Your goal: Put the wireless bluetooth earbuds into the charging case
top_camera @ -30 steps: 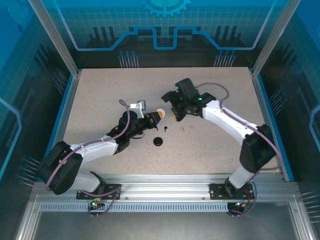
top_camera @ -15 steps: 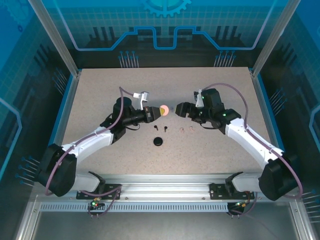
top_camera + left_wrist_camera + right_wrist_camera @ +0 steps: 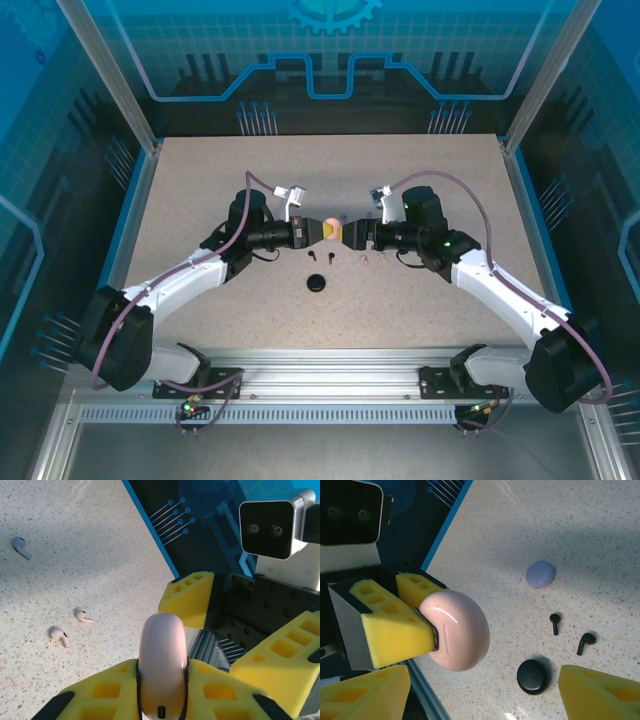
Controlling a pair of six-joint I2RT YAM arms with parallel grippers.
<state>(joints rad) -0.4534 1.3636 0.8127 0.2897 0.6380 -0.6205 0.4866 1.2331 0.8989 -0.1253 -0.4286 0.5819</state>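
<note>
text: none legible | brands, labels, numbers: none legible | signs: gear emblem (image 3: 335,10) on back wall (image 3: 450,40), no lettering

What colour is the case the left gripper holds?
Pale pink case; the right wrist view shows it best.

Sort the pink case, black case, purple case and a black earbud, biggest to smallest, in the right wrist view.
1. Pink case, though it's nearest the camera.
2. Black case and purple case, about alike.
3. Black earbud.

Robotics lab test cell, speckled table (image 3: 200,190), aluminium frame rail (image 3: 330,365), blue circuit-print panels (image 3: 330,60), 2 bolted arms (image 3: 185,283) (image 3: 500,290)
</note>
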